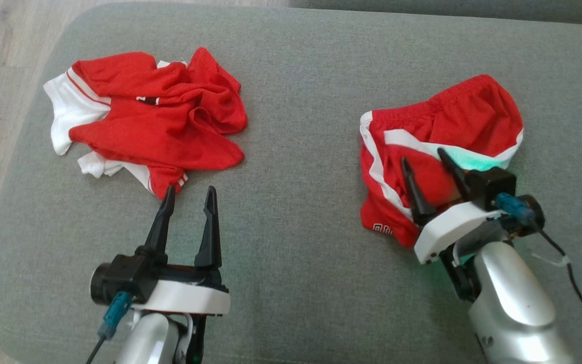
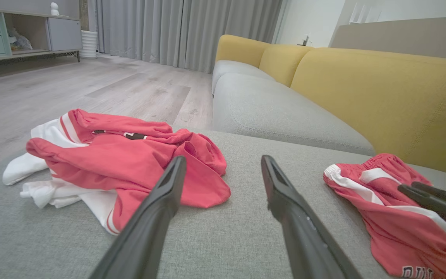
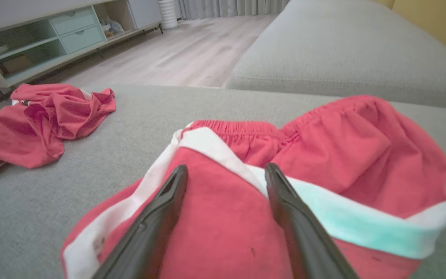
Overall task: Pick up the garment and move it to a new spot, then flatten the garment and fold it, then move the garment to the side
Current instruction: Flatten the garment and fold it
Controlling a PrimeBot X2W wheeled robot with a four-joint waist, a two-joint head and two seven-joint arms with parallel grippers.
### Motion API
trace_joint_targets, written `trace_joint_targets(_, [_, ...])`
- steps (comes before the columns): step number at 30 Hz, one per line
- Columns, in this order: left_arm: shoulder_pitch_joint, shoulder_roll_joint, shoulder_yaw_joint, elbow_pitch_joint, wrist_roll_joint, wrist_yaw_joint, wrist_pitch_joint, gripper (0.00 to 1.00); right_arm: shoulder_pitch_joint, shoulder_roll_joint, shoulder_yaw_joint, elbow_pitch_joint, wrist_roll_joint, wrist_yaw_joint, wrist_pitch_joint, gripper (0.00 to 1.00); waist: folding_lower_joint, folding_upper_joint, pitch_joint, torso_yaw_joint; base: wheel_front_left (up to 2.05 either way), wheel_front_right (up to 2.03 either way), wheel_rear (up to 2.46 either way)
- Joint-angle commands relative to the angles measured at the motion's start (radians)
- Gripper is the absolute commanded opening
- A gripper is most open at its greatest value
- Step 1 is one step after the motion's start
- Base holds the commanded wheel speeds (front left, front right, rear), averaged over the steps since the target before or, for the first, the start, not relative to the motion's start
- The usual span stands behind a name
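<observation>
Grey cushion [image 1: 296, 101] by wood floor [image 2: 91, 85] bears red shorts [image 1: 473, 111], perhaps touched by the splayed right hand [image 1: 423, 155]; left hand [image 1: 191, 188] splayed.

You have two red-and-white garments on one grey sofa seat [image 1: 296, 151]: one crumpled jersey [image 1: 159, 126] at the far left and one pair of shorts [image 1: 473, 116] at the right. You see also two grippers, the left gripper [image 1: 190, 189] and the right gripper [image 1: 423, 155], each with two dark fingers [image 1: 210, 222].

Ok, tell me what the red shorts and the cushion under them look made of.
Red shorts: thin, smooth sports knit, probably polyester; soft folds, gathered elastic waistband. Grey cushion: matte, coarse woven upholstery; the weave grain shows.
</observation>
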Motion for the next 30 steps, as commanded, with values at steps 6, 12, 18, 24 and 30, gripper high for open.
trace_joint_targets(6, [-0.043,0.0,0.028,-0.027,-0.007,0.01,-0.006,1.0,-0.054,0.0,0.067,0.052,0.058,0.007,0.037,0.2,-0.0001,0.0,-0.001,-0.011,0.0,0.0,0.0])
trace_joint_targets(12, [-0.035,0.0,0.036,-0.025,-0.001,0.01,-0.006,1.0,-0.074,0.0,0.036,0.078,0.072,0.007,-0.013,0.0,-0.0001,0.0,-0.018,-0.04,0.0,0.0,0.0])
trace_joint_targets(18, [-0.021,0.0,0.045,-0.03,0.0,0.013,-0.006,1.0,-0.062,0.0,-0.087,0.04,0.044,0.007,-0.058,0.0,-0.0001,0.0,-0.055,-0.078,0.0,0.0,0.0])
trace_joint_targets(24, [-0.009,0.0,0.048,-0.036,-0.004,0.017,-0.006,1.0,-0.041,0.0,-0.204,-0.057,-0.032,0.007,-0.03,0.0,-0.0001,0.0,-0.071,-0.102,0.0,0.0,0.0])
trace_joint_targets(30, [-0.003,0.0,0.045,-0.036,-0.009,0.021,-0.006,1.0,0.021,0.0,-0.256,-0.224,-0.024,0.007,-0.034,0.0,-0.0001,0.0,-0.092,-0.115,0.0,0.0,0.0])
